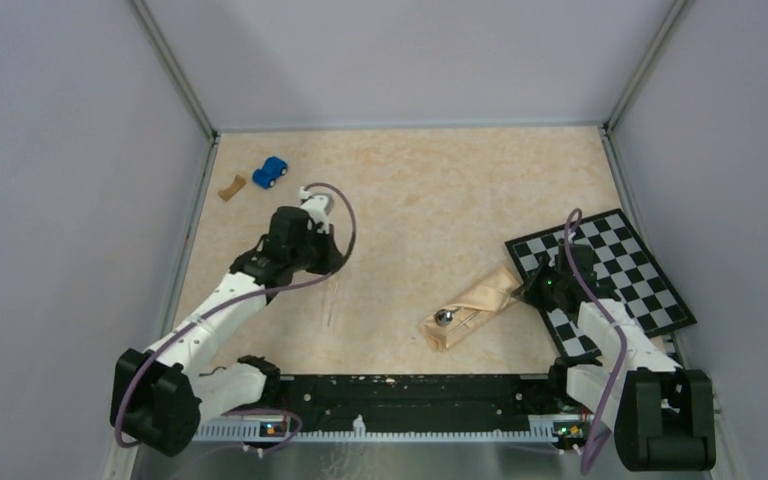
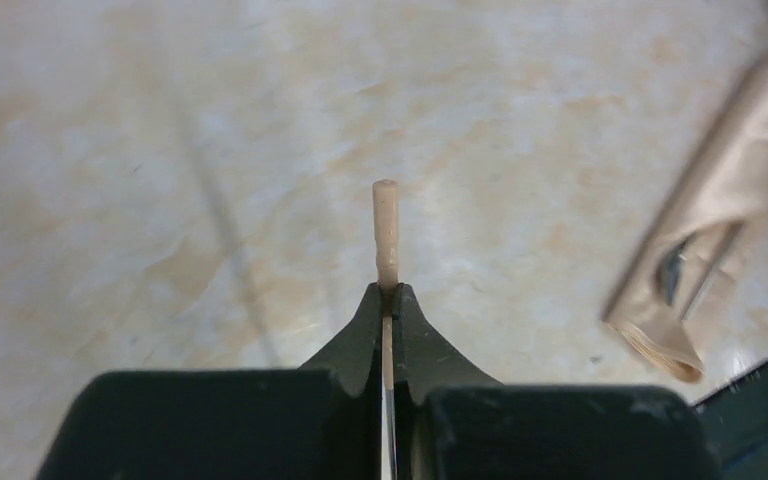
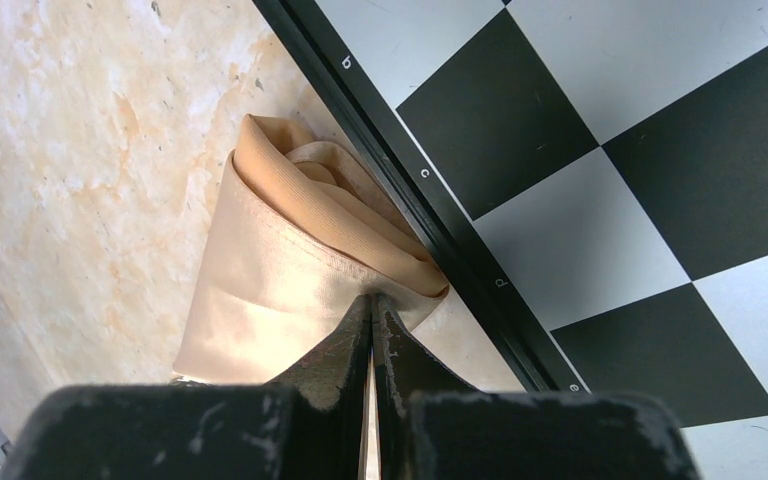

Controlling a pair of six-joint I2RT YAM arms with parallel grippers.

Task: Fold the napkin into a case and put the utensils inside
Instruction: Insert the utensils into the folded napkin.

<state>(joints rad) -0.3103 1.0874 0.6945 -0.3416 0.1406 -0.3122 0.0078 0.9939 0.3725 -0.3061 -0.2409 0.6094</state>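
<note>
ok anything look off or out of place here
The napkin case lies askew, its far end bunched against the checkerboard rim, where the right end effector pinches it. A blue toy car and brown scrap sit far-left, unrelated to the job.

Case lies to my right, far end against the checkerboard, two utensils inside it. A third utensil sits in my left gripper. Toy car and scrap are far left.

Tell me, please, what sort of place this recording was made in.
Probably a robotics lab test cell: plain walls enclose a marbled tabletop, a calibration-style checkerboard lies on it, and a black mounting rail runs along the near edge.
</note>
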